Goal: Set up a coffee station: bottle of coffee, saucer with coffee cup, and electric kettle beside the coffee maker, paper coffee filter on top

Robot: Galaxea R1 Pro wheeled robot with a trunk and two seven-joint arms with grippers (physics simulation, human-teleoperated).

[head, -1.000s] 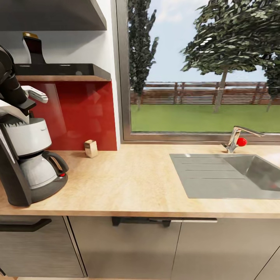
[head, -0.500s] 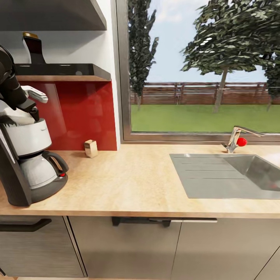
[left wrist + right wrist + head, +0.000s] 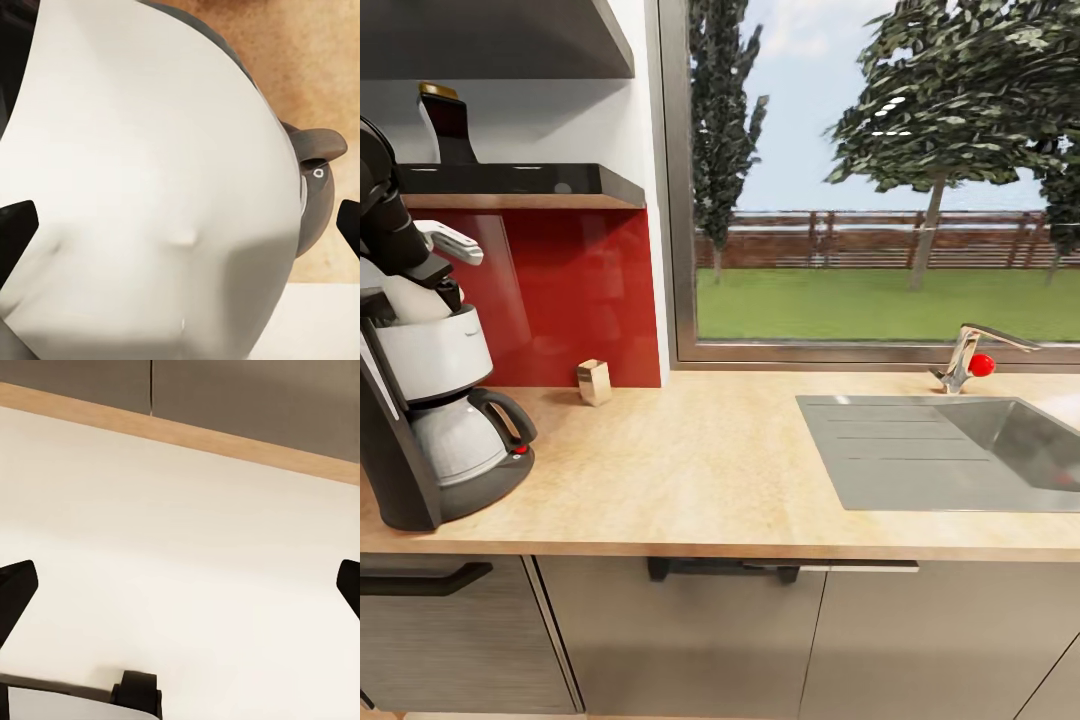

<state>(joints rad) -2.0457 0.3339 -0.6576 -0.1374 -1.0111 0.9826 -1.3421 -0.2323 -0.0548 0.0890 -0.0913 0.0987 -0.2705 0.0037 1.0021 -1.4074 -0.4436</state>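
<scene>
- Coffee maker [image 3: 440, 420] stands at the left end of the wooden surface [image 3: 700, 470], its black base and glass carafe below a white filter basket.
- Paper coffee filter [image 3: 150, 202], white and slightly dented, lies over the top of the coffee maker; in the head view it shows as a pale mound [image 3: 400, 300] at the basket's rim, under the left arm.
- Left gripper [image 3: 180, 225] hangs right above the filter, its two dark fingertips [image 3: 16, 225] spread wide at either side; whether they touch the paper I cannot tell.
- In the left wrist view the carafe's dark handle [image 3: 319, 172] sticks out beside the filter, with the wooden surface beyond it.
- Bottle of coffee [image 3: 448, 125], dark with a gold cap, stands on the black kitchen shelf [image 3: 520, 182] above the red backsplash [image 3: 560, 300], well apart from the coffee maker.
- A small wooden block [image 3: 594, 382] sits on the surface against the backsplash, to the right of the coffee maker.
- Farther right a steel sink [image 3: 960, 450] is set into the surface, with a faucet [image 3: 972, 358] bearing a red knob.
- Right gripper [image 3: 180, 592] is wide open and holds nothing, its fingertips [image 3: 16, 585] apart over a pale floor near a wooden skirting strip.
</scene>
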